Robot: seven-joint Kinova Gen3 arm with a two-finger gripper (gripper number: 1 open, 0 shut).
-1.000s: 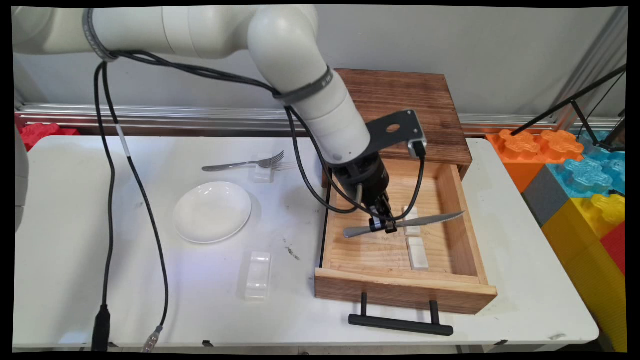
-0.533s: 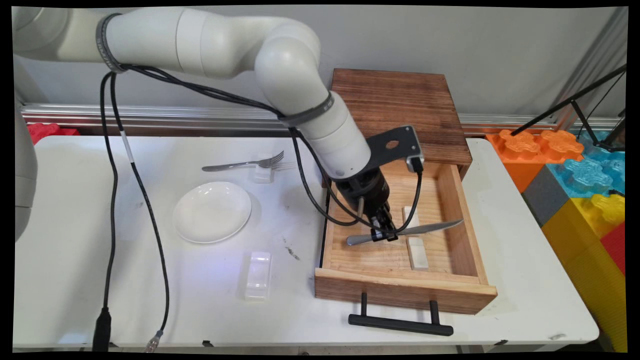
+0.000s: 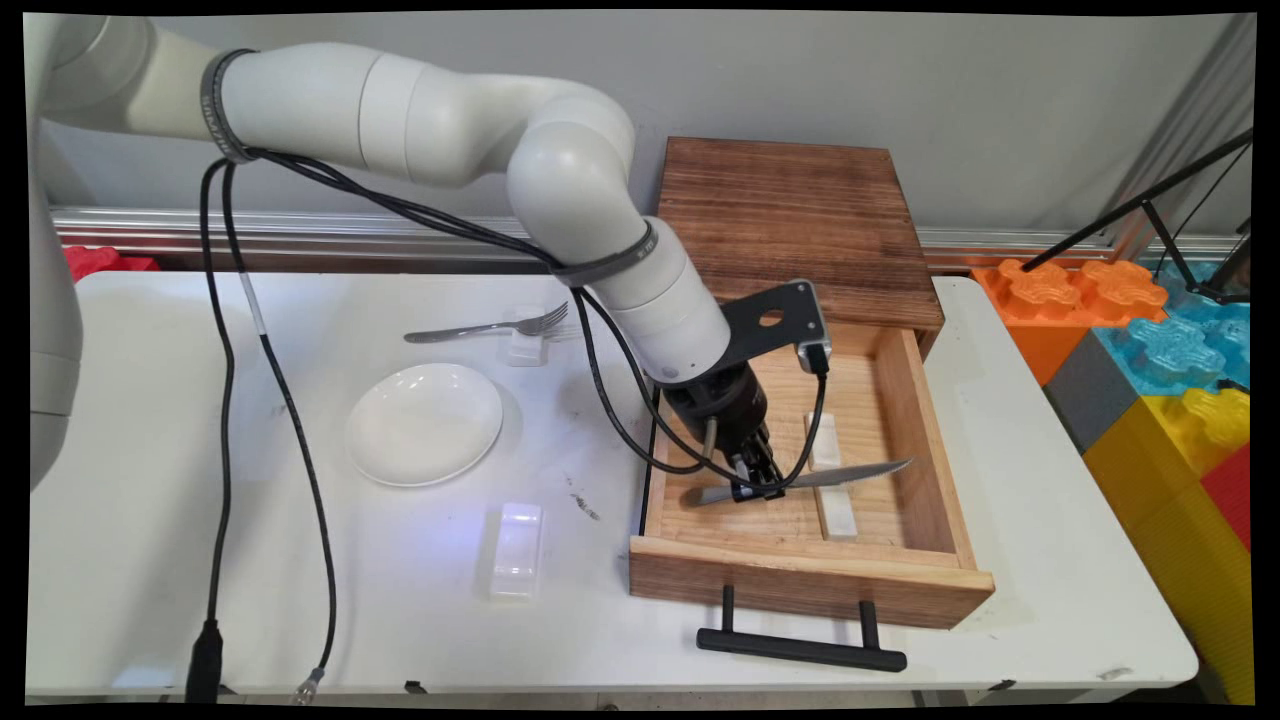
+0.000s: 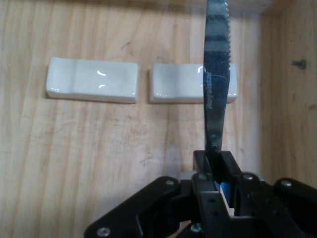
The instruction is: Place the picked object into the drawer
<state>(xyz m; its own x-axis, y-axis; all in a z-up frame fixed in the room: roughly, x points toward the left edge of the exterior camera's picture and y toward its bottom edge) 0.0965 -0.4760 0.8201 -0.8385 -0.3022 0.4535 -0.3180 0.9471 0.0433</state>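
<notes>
white table (image 3: 1050,560) | open wooden drawer (image 3: 905,400) on it, right of white plate (image 3: 424,423) | gripper (image 3: 762,486) down in drawer, clamped on serrated knife (image 3: 850,472) | blade crosses one of two white rests (image 4: 92,80) on drawer floor

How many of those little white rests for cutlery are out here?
4. One under the fork behind the plate; one in front of the plate; two in the open drawer, one bare, one beneath the held knife.
</notes>
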